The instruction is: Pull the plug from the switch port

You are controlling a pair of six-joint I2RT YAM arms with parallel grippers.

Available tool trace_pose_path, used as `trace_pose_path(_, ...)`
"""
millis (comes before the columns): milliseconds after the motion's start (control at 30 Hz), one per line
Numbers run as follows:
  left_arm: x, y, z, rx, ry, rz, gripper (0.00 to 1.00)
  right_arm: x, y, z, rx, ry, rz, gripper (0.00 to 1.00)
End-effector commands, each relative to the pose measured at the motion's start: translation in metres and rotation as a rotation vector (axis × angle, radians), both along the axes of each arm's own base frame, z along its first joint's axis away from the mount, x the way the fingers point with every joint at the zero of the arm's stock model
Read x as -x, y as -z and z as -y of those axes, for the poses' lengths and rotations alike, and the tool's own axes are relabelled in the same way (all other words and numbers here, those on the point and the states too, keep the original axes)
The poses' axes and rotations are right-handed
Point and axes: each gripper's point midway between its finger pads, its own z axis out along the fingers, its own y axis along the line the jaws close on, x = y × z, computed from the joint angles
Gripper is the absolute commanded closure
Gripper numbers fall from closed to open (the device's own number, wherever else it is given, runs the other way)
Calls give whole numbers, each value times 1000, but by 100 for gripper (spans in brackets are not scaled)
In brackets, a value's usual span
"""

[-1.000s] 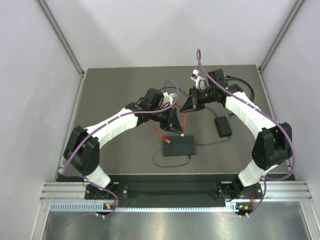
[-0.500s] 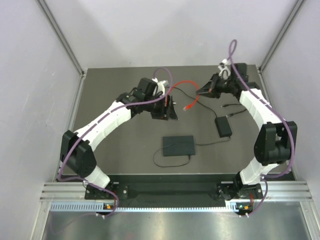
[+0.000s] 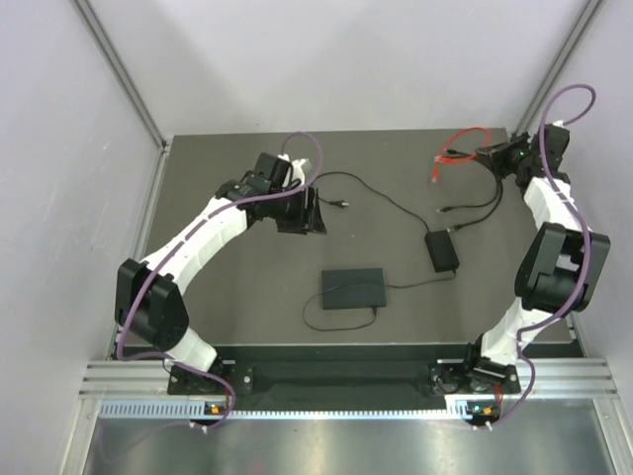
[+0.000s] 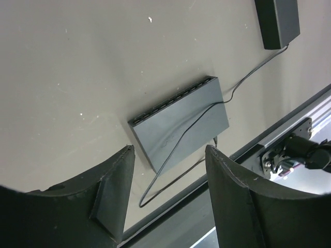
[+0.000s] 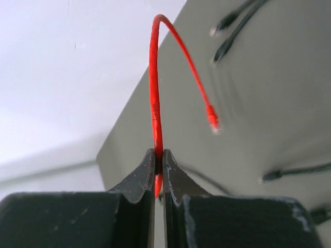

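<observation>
Switch [image 3: 353, 288] lies flat on table [image 3: 218, 277], approx. 6 o'clock from table ctr, nr the near edge. L gripper [image 3: 302, 213] hovers at 11 o'clock from switch; jaws released, nothing between them. R gripper [image 3: 487, 154] is at far corner, 2 o'clock; jaws clenched on red cable [image 3: 462, 135]. Plug [image 3: 435, 178] hangs free in air, well apart from switch. Black adapter [image 3: 442, 250] sits at 2 o'clock from switch.

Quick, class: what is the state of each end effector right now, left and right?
Left end effector: open, holding nothing.
Right end effector: closed on the red cable.
</observation>
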Motion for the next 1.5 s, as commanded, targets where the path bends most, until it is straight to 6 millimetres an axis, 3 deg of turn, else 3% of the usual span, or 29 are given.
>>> trace_pose_path(0, -8, -9, -9, 13, 27, 43, 38, -29, -6, 27, 55, 143, 84, 100)
trace_pose_path(133, -20, -7, -17, 18, 31, 33, 39, -37, 41, 44, 47, 243, -17, 100)
trace_pose_path(333, -23, -2, -26, 16, 31, 9, 39, -16, 80, 61, 109, 334, -178, 99)
trace_pose_path(433, -21, 1, -26, 15, 34, -6, 39, -4, 97, 62, 165, 299, -261, 91)
trace_pose_path(467, -21, 2, -26, 18, 36, -11, 39, -1, 99, 62, 204, 267, -293, 81)
trace_pose_path(533, -20, 3, -25, 23, 34, -21, 39, 3, 110, 60, 230, 221, -352, 72)
trace_pose_path(667, -18, 3, -22, 47, 29, -42, 40, 9, 103, 51, 311, 106, -407, 52)
trace_pose_path(800, -13, 2, -16, 87, 11, -84, 43, 38, 87, 36, 423, 34, -459, 41)
trace_pose_path(833, -13, 2, -15, 98, 10, -88, 44, 44, 69, 27, 453, 15, -429, 41)
trace_pose_path(867, -12, 3, -13, 110, 8, -94, 44, 54, 67, 21, 488, -22, -433, 41)
trace_pose_path(900, -10, 2, -11, 124, -3, -109, 45, 62, 48, 12, 513, -44, -393, 41)
trace_pose_path(1000, -4, 5, -1, 149, -12, -128, 46, 86, 43, -41, 537, -253, -345, 42)
trace_pose_path(1033, 3, 10, 5, 145, -1, -142, 46, 97, 31, -68, 533, -333, -292, 42)
trace_pose_path(1067, 4, 10, 8, 147, -3, -145, 46, 112, 43, -86, 519, -424, -289, 43)
trace_pose_path(1100, 6, 11, 11, 149, -13, -157, 46, 129, 33, -119, 459, -546, -225, 43)
trace_pose_path(1133, 11, 15, 16, 147, -10, -172, 47, 153, 52, -143, 419, -643, -252, 43)
trace_pose_path(1200, 12, 16, 23, 169, -27, -183, 48, 182, 57, -176, 326, -772, -218, 46)
trace_pose_path(1233, 18, 21, 27, 170, -23, -200, 48, 210, 70, -191, 295, -835, -237, 46)
trace_pose_path(1333, 22, 28, 40, 201, -40, -220, 48, 247, 72, -221, 250, -963, -166, 49)
trace_pose_path(1367, 23, 33, 43, 197, -50, -232, 50, 264, 89, -223, 234, -987, -200, 50)
trace_pose_path(1400, 23, 35, 47, 208, -71, -251, 50, 271, 87, -227, 228, -1007, -165, 51)
trace_pose_path(1467, 29, 47, 56, 199, -93, -313, 52, 295, 105, -232, 201, -1054, -197, 54)
